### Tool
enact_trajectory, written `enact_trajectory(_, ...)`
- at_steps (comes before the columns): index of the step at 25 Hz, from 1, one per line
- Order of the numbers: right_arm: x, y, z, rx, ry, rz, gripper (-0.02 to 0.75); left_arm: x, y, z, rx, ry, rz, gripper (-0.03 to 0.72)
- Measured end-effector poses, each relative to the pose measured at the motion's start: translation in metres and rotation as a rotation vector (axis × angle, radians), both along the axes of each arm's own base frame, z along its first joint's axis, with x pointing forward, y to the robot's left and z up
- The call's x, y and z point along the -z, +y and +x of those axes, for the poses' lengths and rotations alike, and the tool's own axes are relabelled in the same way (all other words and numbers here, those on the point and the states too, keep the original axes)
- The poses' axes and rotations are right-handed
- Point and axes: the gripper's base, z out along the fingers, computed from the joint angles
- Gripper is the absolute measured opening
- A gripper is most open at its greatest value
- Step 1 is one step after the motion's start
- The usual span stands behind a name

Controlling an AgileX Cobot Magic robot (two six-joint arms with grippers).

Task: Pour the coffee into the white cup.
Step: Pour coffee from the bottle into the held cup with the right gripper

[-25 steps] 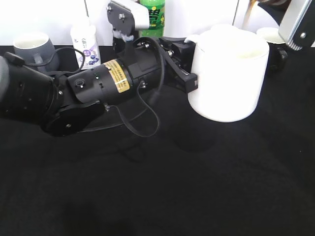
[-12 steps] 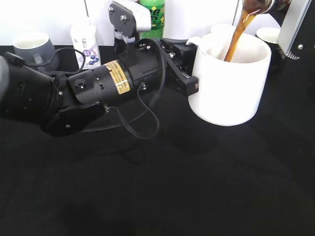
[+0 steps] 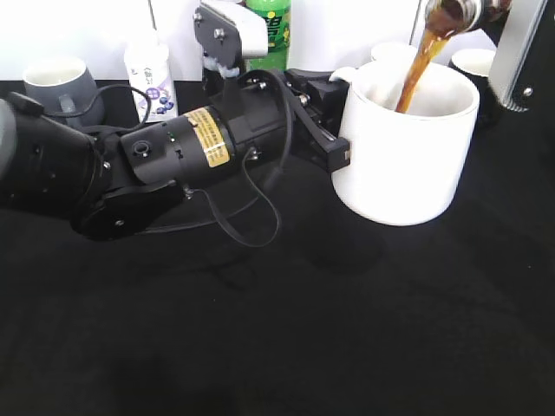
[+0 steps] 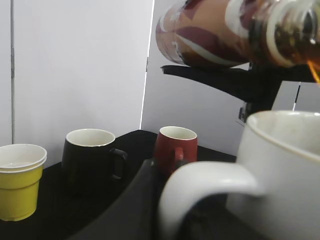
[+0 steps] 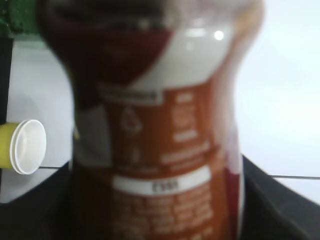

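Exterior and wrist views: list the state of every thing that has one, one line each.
coffee bottle: tipped over, open, pouring a brown stream
white cup: upright, held at the handle, receiving coffee
left gripper: shut on the cup handle
right gripper: fingers out of view, carrying the bottle
grey mug: upright
black mug: upright
red mug: upright
yellow paper cup: upright

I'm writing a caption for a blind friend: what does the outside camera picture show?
A brown stream of coffee pours from a tilted bottle at the top edge into a large white cup, which a black robot arm's left hand holds by its handle side over a black table. Behind stand a grey mug, a small white bottle and a green bottle.
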Motion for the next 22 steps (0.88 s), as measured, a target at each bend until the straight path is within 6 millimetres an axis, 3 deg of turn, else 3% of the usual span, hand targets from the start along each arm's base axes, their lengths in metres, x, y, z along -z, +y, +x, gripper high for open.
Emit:
enact_trajectory(12,0.0,0.0,0.0,0.004,-0.031,-0.044,0.513,0.0,0.0,0.0,0.003,-0.002,0.002,0.069)
enact_trajectory(15,0.0,0.0,0.0,0.002,0.04,0.07,0.513,-0.001,0.0,0.0,0.0,-0.002,-0.001,0.069)
enact_trajectory(19,0.0,0.0,0.0,-0.003,0.147,0.24,0.513,-0.016,-0.005,0.008,-0.007,-0.043,-0.037,0.069)
enact_trajectory(22,0.0,0.0,0.0,-0.009,0.312,0.505,0.513,-0.017,0.003,0.017,-0.037,-0.047,-0.033,0.069)
